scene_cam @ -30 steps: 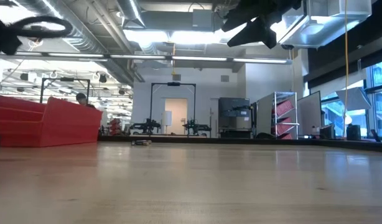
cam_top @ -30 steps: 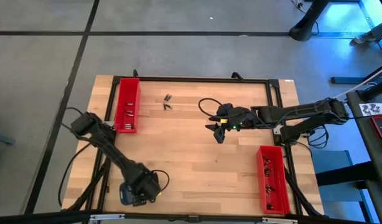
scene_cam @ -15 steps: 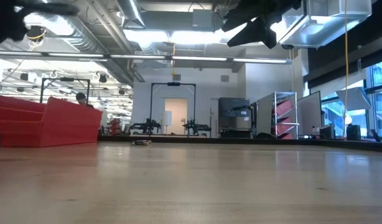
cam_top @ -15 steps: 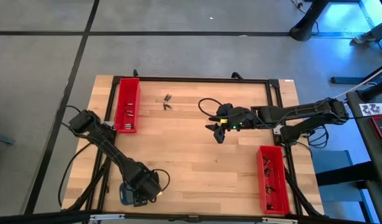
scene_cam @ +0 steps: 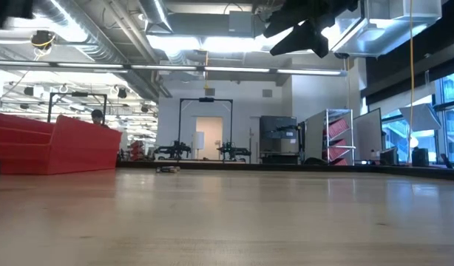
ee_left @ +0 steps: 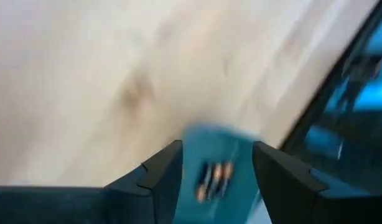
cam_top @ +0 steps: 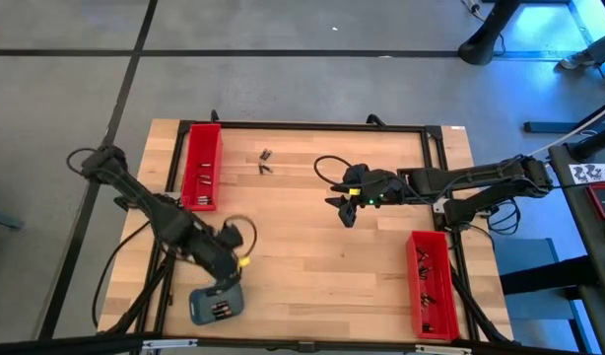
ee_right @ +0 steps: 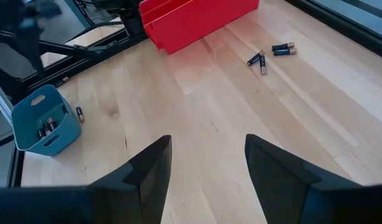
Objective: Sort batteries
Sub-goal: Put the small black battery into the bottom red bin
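The small blue-grey tray (cam_top: pixel 216 304) stands near the table's front left, with several batteries (ee_left: pixel 214 177) lying in it. My left gripper (cam_top: pixel 227 274) hovers open just beyond the tray's far side, touching nothing; the left wrist view shows the tray (ee_left: pixel 217 155) past its spread fingers. One battery (ee_right: pixel 79 113) lies on the table beside the tray (ee_right: pixel 45 121). Four more batteries (cam_top: pixel 265 162) lie loose near the far edge. My right gripper (cam_top: pixel 347 213) hangs open and still over the middle of the table, holding nothing.
A long red tray (cam_top: pixel 201 166) holding some batteries lies along the far left, and a second red tray (cam_top: pixel 431 282), also with batteries, lies at the near right. A black frame (cam_top: pixel 312 125) borders the wooden table. Bare wood lies between the two grippers.
My left gripper has drawn back from over the blue-grey tray toward the table's far edge and risen, and its arm has swung out to the left. The tray, covered by the gripper before, now shows whole with batteries inside.
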`<action>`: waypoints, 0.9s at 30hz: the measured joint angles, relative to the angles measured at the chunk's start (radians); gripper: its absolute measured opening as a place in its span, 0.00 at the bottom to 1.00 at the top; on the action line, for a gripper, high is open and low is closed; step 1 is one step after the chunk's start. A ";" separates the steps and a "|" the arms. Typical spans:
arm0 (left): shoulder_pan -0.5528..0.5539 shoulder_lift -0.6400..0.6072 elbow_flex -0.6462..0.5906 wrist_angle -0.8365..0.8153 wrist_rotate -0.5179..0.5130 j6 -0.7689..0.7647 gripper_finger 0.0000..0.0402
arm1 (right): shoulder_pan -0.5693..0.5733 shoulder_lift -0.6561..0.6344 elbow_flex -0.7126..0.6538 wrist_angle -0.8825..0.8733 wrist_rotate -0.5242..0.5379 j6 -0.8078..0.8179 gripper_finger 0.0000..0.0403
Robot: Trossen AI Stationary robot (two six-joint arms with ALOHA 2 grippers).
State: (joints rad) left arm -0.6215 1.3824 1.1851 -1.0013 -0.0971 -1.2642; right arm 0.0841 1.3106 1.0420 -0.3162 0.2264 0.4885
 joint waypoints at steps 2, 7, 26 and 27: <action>0.043 -0.028 0.000 -0.004 -0.080 0.027 0.43 | 0.000 0.000 0.000 0.000 0.008 0.000 0.51; 0.213 -0.035 0.000 -0.001 -0.223 0.168 0.39 | 0.000 0.000 0.000 -0.001 0.010 0.000 0.51; 0.947 0.227 0.000 0.240 0.043 1.096 0.43 | 0.000 -0.073 0.001 -0.142 -0.028 0.000 0.51; 0.958 0.250 0.000 0.241 0.049 1.173 0.45 | 0.000 -0.074 0.001 -0.140 -0.029 0.000 0.51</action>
State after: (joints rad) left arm 0.3360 1.6324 1.1854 -0.7602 -0.0482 -0.0908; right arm 0.0845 1.2366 1.0431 -0.4560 0.1979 0.4885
